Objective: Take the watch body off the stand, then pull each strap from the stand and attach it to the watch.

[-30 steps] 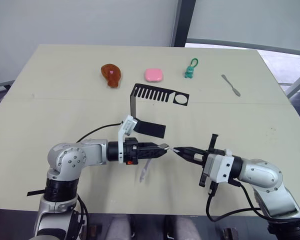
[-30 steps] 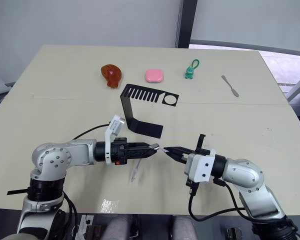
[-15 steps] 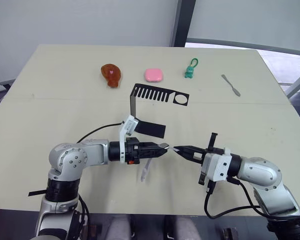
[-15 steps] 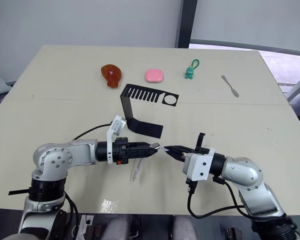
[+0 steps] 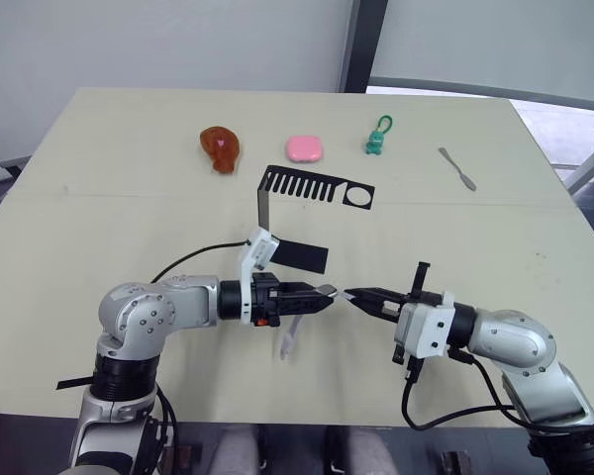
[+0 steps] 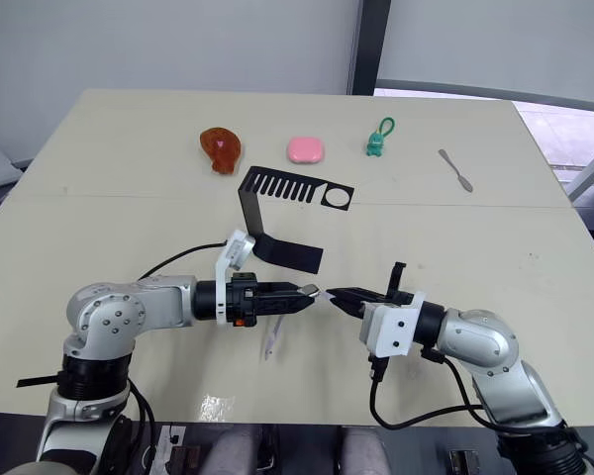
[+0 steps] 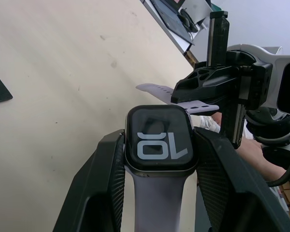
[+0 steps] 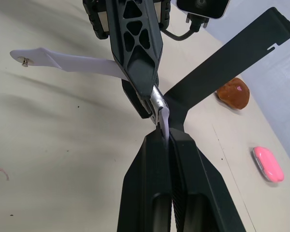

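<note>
Beige tabletop [image 5: 99,198] fills the room's foreground, with a pale wall and a dark window post behind it. Over its near part the two arms meet tip to tip. The left gripper [image 7: 157,159] pinches the watch body [image 7: 158,145] by its sides, screen up, with one strap [image 5: 287,336] already fixed and hanging toward the table. The right gripper [image 8: 160,126] has its jaws pressed together on the end of the second strap [image 7: 195,105], whose edge touches the watch's free end.

Compared with a second ago, the left arm has pushed slightly toward the middle and the right has eased in, so the gap between strap and watch has all but closed. I judge the second strap is being slid into its slot, the last step, and it needs a straight sideways push.

Farther back the black stand [image 5: 312,188] is bare. Beyond it lie a brown toy [image 5: 220,147], a pink case [image 5: 305,148], a green charm [image 5: 378,139] and a grey metal tool [image 5: 457,169].
</note>
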